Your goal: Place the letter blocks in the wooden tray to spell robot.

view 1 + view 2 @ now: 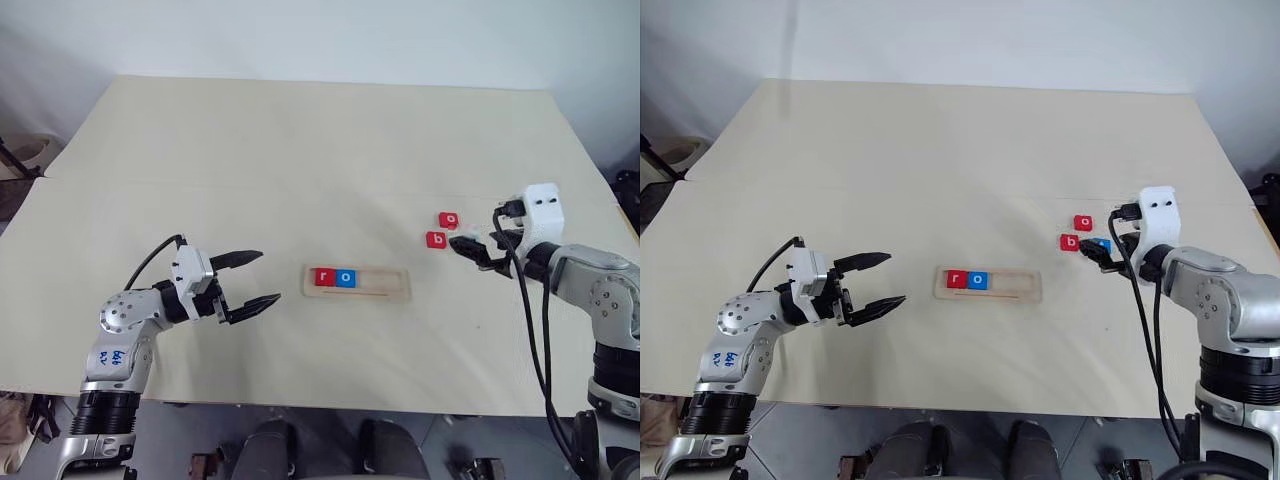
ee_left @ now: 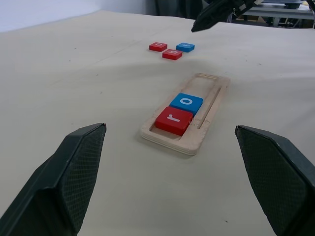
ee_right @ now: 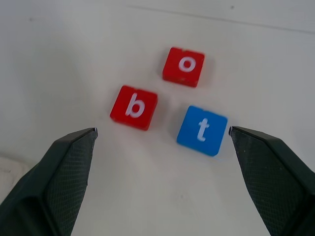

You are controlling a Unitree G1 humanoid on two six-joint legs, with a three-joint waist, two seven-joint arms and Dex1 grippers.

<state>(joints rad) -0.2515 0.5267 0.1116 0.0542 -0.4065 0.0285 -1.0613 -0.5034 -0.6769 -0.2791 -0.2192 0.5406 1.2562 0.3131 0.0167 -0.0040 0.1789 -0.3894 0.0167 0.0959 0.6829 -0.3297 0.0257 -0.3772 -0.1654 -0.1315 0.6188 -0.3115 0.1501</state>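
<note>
1. Wooden tray [image 1: 357, 283]: red r block [image 1: 324, 277] and blue o block [image 1: 346, 278] fill its left end; the groove to their right lies bare.
2. Red b block [image 3: 134, 107], red o block [image 3: 183, 66] and blue t block [image 3: 202, 130]: clustered, narrow gaps between.
3. Right gripper [image 3: 160, 182]: spread wide above the cluster, crowding that side.
4. Left gripper [image 1: 252, 282]: spread, left of the tray, bare table [image 1: 300, 150] between.

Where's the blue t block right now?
The blue t block lies on the table to the robot's right, under the open right gripper, beside the red b block and below the red o block.
</note>
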